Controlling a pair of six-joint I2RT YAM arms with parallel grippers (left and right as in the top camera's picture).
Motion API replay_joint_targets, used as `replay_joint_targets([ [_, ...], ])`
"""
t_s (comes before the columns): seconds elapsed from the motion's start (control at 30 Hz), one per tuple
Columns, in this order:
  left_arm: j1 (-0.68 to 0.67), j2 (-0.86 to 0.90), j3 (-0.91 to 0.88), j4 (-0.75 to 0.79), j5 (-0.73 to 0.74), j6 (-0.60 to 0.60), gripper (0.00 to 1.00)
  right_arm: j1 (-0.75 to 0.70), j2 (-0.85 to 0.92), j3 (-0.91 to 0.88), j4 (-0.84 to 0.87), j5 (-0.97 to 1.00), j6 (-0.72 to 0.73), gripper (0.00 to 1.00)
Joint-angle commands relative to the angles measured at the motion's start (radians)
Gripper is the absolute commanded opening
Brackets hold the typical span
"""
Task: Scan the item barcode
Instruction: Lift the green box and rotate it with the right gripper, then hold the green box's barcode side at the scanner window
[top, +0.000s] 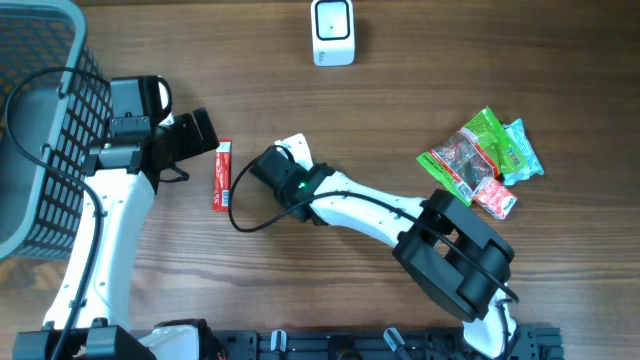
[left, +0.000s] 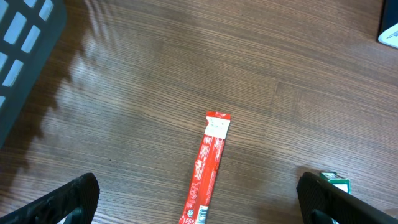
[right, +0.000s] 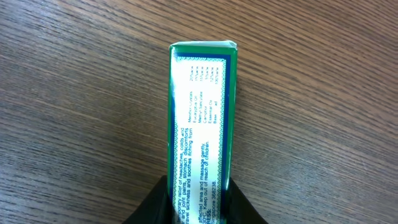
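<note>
My right gripper (right: 198, 210) is clamped on the green box (right: 202, 118): its two dark fingers (right: 155, 204) press on the box's long sides at the near end. The upper face is a white label of fine print inside a blue border. I cannot tell whether the box rests on the table (top: 420, 90) or hangs just above it.

I take the red stick packet (top: 222, 175) as my mark. The box sits just to its right, near it but not touching. My left gripper (top: 192, 138) hovers just to the stick's left. Its jaws are wide apart and hold nothing, and in the left wrist view the stick lies on the wood between the two fingertips (left: 69, 198). The white scanner (top: 333, 32) stands well beyond the stick, farther from me and off to the right. The grey basket (top: 45, 120) is on the stick's left, past my left arm. A heap of snack packets (top: 480, 160) lies well apart on the stick's right.
</note>
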Motion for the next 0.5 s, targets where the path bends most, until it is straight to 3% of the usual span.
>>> replay_joint_targets([
  [0.0, 0.005, -0.003, -0.001, 0.002, -0.010, 0.016, 1.00, -0.011, -0.101, -0.006, -0.013, 0.032, 0.001, 0.19],
  [0.27, 0.005, -0.003, -0.001, 0.002, -0.010, 0.016, 1.00, -0.179, -0.361, 0.106, -0.165, -0.247, -0.077, 0.16],
  [0.33, 0.005, -0.003, -0.001, 0.002, -0.010, 0.016, 1.00, -0.275, -0.352, 0.270, -0.316, -0.357, -0.112, 0.16],
  [0.47, 0.005, -0.003, -0.001, 0.002, -0.010, 0.016, 1.00, -0.363, -0.333, 0.527, -0.461, -0.365, -0.139, 0.14],
])
